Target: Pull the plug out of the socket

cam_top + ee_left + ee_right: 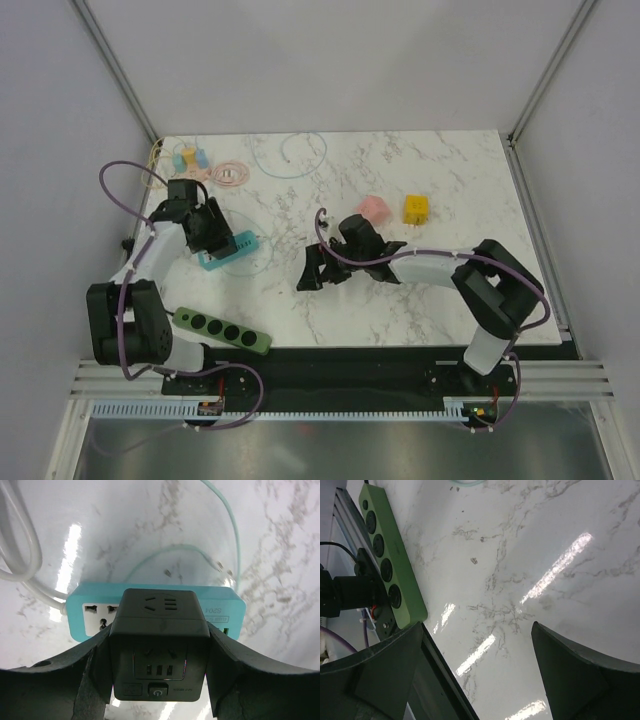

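Marble bench (430,300) from the top camera, and the left gripper (205,228) is down over the teal socket strip (232,250), near the bench's left edge. From up here the plug itself is lost under the black fingers. Over to the right gripper (318,270): it sits mid-bench, spread wide, nothing between its jaws. A green strip (222,330) lies along the near edge by the left corner. A pink cube (374,208) and a yellow cube (416,209) sit side by side further back, toward the right.

Left wrist camera now, and there it is: the black plug (159,630), a cube, seated on the teal socket strip, with the fingers (250,670) clamped against both of its sides. A white cable (22,545) loops at the left.

Right wrist camera: jaws apart over bare marble, gripping nothing, with the green strip off to the left by the bench edge.
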